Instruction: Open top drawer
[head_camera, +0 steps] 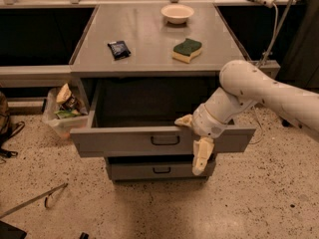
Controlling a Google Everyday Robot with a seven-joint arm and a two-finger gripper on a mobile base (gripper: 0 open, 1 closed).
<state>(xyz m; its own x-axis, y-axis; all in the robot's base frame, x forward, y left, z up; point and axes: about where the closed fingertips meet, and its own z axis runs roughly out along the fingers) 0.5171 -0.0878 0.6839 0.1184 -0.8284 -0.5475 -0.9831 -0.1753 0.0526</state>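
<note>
Top drawer (124, 141) stands well out; the gripper (189, 144), fingers spread astride its front lip, risks snagging if withdrawn.

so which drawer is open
The top drawer: pulled well out, inside showing, pincer at its front. The drawer below is slightly open.
</note>
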